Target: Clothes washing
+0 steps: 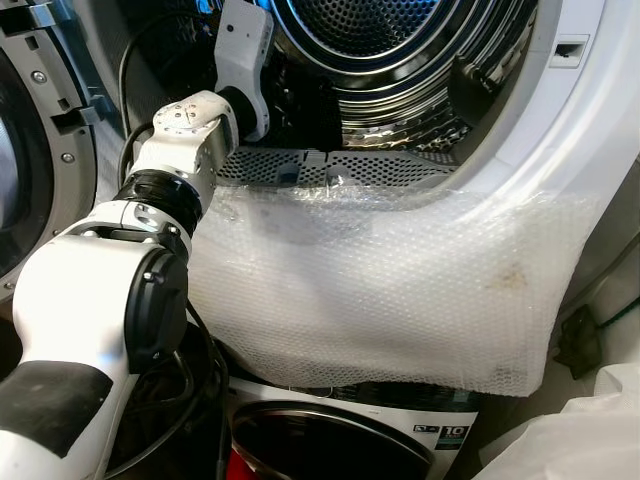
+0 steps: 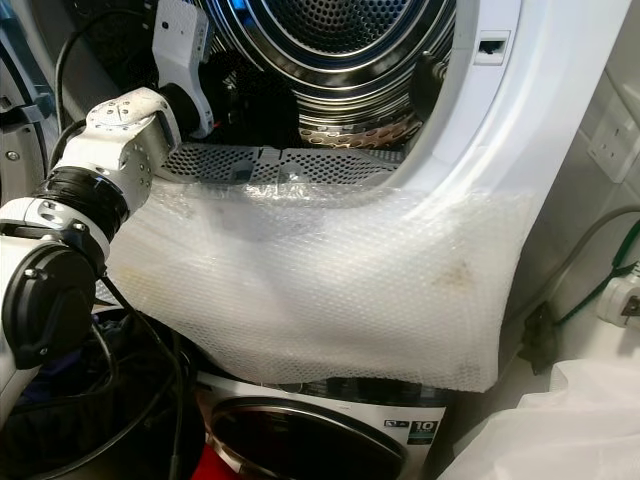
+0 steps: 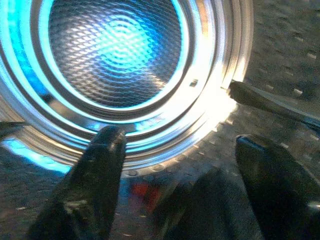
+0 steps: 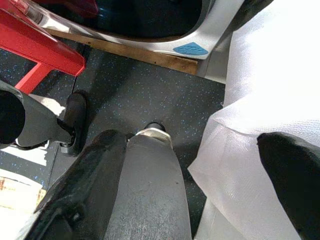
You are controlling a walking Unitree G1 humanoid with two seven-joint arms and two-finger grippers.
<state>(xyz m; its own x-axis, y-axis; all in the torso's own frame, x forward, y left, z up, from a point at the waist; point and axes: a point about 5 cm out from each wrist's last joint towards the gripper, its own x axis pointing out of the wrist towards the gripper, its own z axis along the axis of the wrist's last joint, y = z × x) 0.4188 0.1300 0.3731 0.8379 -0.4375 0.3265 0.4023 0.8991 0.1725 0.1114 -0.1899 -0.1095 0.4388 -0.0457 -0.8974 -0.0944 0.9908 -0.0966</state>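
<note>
Bubble wrap (image 1: 400, 290) drapes over the machine's front, a red stool (image 4: 40, 47) stands on speckled floor (image 4: 145, 85), wall socket (image 2: 622, 298) nearby.

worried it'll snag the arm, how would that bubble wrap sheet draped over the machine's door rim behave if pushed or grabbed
The clear bubble wrap sheet probably flops rather than holds shape: it sags over the white door rim and hangs in soft folds. It looks light, so a nudge from the left arm, whose left hand reaches into the silver perforated drum, could shift it. Its glossy plastic may slip.

The left gripper (image 3: 172, 165) reaches into the drum (image 1: 400, 60), hidden there from the head views — its fingertips (image 3: 100, 150) show blurred at the wrist. Bubble wrap (image 1: 400, 290) hangs above the washer front below, and the lower door (image 2: 300, 440) is cut off, perhaps ajar.
</note>
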